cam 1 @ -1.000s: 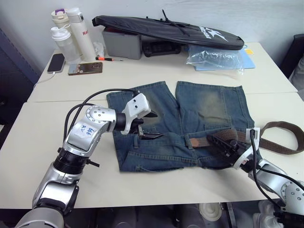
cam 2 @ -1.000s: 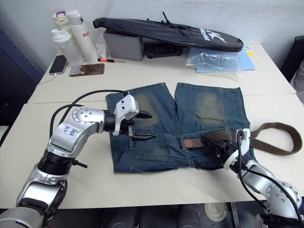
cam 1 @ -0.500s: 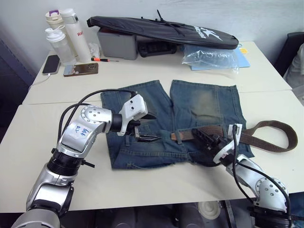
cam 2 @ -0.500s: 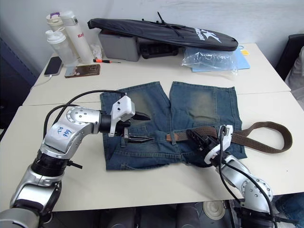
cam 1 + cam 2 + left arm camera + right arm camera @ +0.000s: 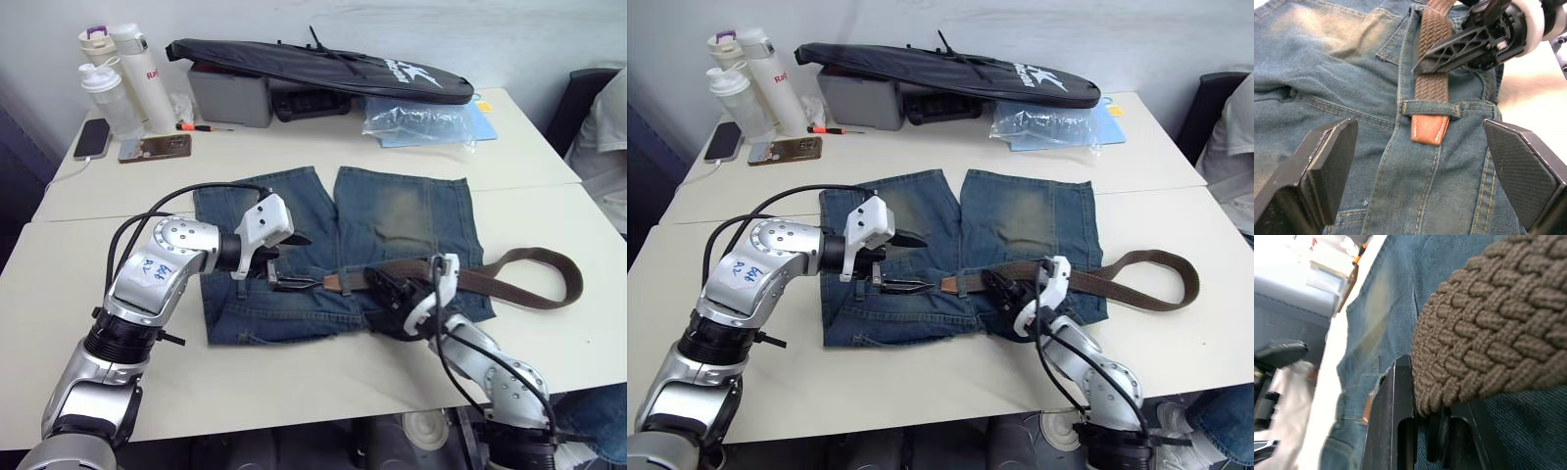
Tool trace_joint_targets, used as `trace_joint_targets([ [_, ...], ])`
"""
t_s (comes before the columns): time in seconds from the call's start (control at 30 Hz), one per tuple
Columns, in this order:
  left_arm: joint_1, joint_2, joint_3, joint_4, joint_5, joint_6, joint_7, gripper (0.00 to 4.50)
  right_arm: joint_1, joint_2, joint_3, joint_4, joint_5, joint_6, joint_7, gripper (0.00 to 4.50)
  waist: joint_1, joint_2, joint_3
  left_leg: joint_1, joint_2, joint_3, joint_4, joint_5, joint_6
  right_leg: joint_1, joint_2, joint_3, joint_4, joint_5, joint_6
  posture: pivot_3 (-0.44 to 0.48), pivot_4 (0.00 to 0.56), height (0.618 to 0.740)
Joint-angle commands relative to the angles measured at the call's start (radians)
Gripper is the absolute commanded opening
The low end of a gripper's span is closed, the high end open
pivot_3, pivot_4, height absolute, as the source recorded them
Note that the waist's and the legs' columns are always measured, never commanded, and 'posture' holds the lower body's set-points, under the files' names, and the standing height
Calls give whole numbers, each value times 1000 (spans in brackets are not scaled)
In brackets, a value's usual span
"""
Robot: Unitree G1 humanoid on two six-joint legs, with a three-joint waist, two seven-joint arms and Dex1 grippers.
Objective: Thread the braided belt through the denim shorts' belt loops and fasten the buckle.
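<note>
The denim shorts point(image 5: 402, 211) lie flat on the table, waistband nearest me. The braided belt point(image 5: 534, 258) runs along the waistband from a slack curl on the right. Its tan end point(image 5: 1429, 131) pokes out from under one of the belt loops point(image 5: 1431, 108) near the middle. My right gripper point(image 5: 379, 286) is shut on the belt just right of that loop. My left gripper point(image 5: 310, 261) is open over the waistband just left of the tan end, with nothing between its fingers. The buckle is hidden.
Bottles point(image 5: 110, 76), a phone point(image 5: 90, 139), a grey box point(image 5: 230, 95), a long black bag point(image 5: 313, 61) and a plastic bag point(image 5: 416, 119) line the table's far side. A person sits at the right edge point(image 5: 602, 147).
The camera has shifted. My right gripper has pushed the belt left along the waistband, so the tan end now lies closer to my open left gripper.
</note>
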Motion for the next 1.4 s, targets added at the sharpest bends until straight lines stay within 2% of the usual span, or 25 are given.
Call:
trace_joint_targets([
  [0.03,-6,19,25,-30,-11,-26,-14,4500,6,8,62,29,-33,49,28,464,-7,0,0,1,0,-1,-1,0,0,0,1,0,1,-1,-1,0,150,740],
  [0.13,-11,25,23,-18,-6,-38,-23,4500,25,-30,29,-11,3,86,46,1526,-6,1,1,2,1,-2,-3,0,0,-1,4,2,4,-2,-3,0,150,740],
  [0.23,-17,32,20,0,0,-55,-33,4500,47,-106,-10,-93,34,123,46,2988,-2,2,1,2,2,-3,-3,0,1,-2,6,3,8,-2,-3,0,150,740],
  [0.27,-20,32,18,8,2,-63,-36,4500,61,-158,-30,-136,49,143,49,3615,-1,2,1,1,2,-3,-3,-1,1,-2,6,3,8,-2,-3,0,150,740],
  [0.3,-24,32,16,15,4,-69,-39,4500,74,-208,-49,-175,62,162,54,3899,4,3,2,1,2,-2,-3,-1,1,-2,6,3,7,-2,-3,0,150,740],
  [0.33,-26,31,15,19,5,-72,-41,4500,83,-242,-59,-199,72,172,58,4421,12,3,2,1,2,-2,-1,-1,0,-2,6,3,7,-2,-3,0,150,740],
  [0.47,-36,23,4,38,8,-91,-55,4500,154,-446,-111,-339,154,231,147,4467,36,1,3,0,1,-2,0,-2,0,-1,5,5,-1,-3,-6,0,150,740],
  [0.53,-38,19,-1,44,8,-98,-61,4500,181,-571,-98,-423,59,222,247,4467,44,2,4,0,1,-2,0,-2,0,-1,6,6,-1,-4,-6,0,150,740],
  [0.6,-40,15,-5,46,7,-102,-65,4500,202,-709,-56,-489,-112,169,339,4467,44,1,5,0,1,-1,0,-2,0,-1,6,7,-2,-4,-6,0,150,740],
  [0.67,-40,10,-9,45,7,-104,-68,4500,202,-827,13,-520,-339,36,429,4467,44,0,5,1,1,-1,0,-2,0,-2,7,7,-2,-4,-6,0,150,740],
  [0.83,-43,0,-21,39,9,-103,-72,4500,177,-938,174,-387,-680,-154,537,4467,45,-3,6,0,1,-1,0,-2,-1,-1,7,7,-6,-4,-6,0,150,740],
  [0.93,-45,-3,-26,34,8,-100,-72,4500,164,-946,261,-296,-810,-211,580,4467,45,-3,7,-1,1,0,0,-2,-1,-1,7,8,-7,-3,-5,0,150,740],
  [1.0,-46,-3,-28,30,6,-99,-74,4500,154,-926,283,-244,-866,-228,585,3937,46,-3,6,-1,1,0,0,-2,-1,-1,7,8,-7,-2,-3,0,150,740],
  [1.07,-47,-2,-30,27,4,-97,-77,4500,149,-916,267,-205,-887,-229,596,3214,46,-4,6,0,1,0,0,-2,-1,-1,7,8,-7,-1,-2,0,150,740],
  [1.23,-52,-17,-51,19,8,-97,-79,4500,180,-904,148,-125,-878,-238,628,860,53,-5,6,0,1,0,2,-2,-1,1,7,8,-7,-3,-6,0,150,740],
  [1.3,-58,-44,-76,19,17,-91,-66,4500,203,-915,93,-94,-877,-247,650,100,64,-5,6,0,0,0,2,-2,-1,2,7,9,-8,-3,-6,0,150,740],
  [1.4,-73,-96,-112,34,39,-85,-33,4500,230,-923,44,-71,-891,-260,677,14,79,-5,6,0,-2,0,4,-2,-1,3,7,12,-10,-3,-8,0,150,740],
])
